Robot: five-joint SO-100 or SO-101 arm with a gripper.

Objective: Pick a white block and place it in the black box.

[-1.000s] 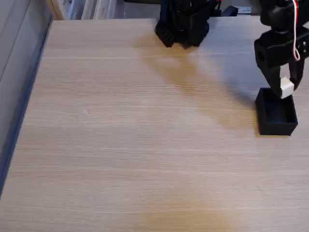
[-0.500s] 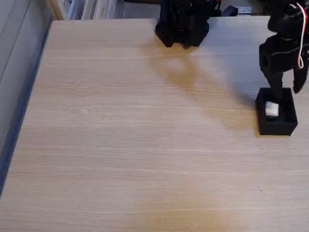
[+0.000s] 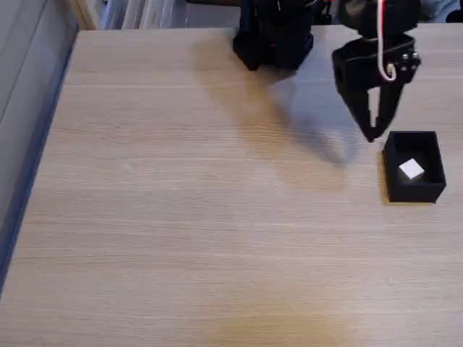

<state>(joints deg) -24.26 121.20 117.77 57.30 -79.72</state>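
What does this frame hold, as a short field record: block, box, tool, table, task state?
block: white block lies inside the box, turned at an angle to the walls
box: black box, open-topped, near the table's right edge in the fixed view
tool: tool empty, fingers close together, tips pointing down, just left of the box and outside it
table: light wooden table
arm base: black arm base at the far edge
task state: block already in the box
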